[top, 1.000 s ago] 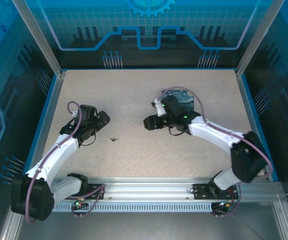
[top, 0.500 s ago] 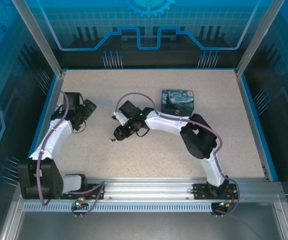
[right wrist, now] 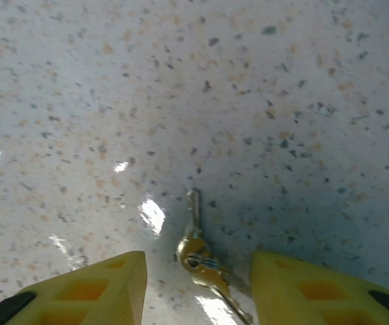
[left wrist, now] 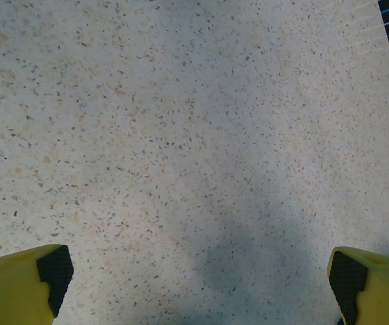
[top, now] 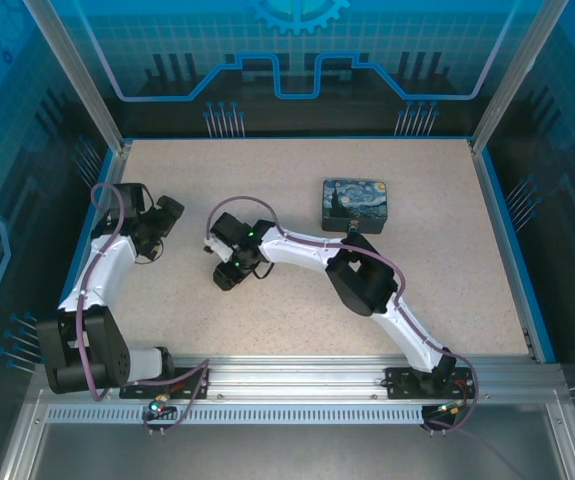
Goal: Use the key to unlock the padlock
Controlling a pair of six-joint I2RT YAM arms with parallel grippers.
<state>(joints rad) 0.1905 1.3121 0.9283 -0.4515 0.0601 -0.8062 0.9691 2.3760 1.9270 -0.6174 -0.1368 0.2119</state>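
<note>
A speckled beige tabletop (top: 297, 320) sits inside blue panelled walls and an aluminium frame. From above, the left arm reaches to the far left of the surface, with the left tool (top: 164, 213) over bare tabletop. The right arm stretches across to left of centre, its right tool (top: 225, 277) pointed down at the surface. A painted box (top: 355, 203) lies well apart from both, toward the far right.

In the left wrist view, the two yellow fingers (left wrist: 18, 284) with black pads stand wide apart at the bottom corners. Nothing but tabletop lies between them.

In the right wrist view, the yellow fingers (right wrist: 106, 284) are apart and straddle the key (right wrist: 194, 247). It lies flat on the tabletop, its silvery blade pointing away from the tool and a brassy ring end nearest it. The tool has not clamped on it, and I cannot tell whether the right-hand finger touches its trailing end.

I judge the task to be at its opening. The key is lined up for a pinch but not yet held. Lifting it, bringing it to the padlock, inserting and turning all remain.
</note>
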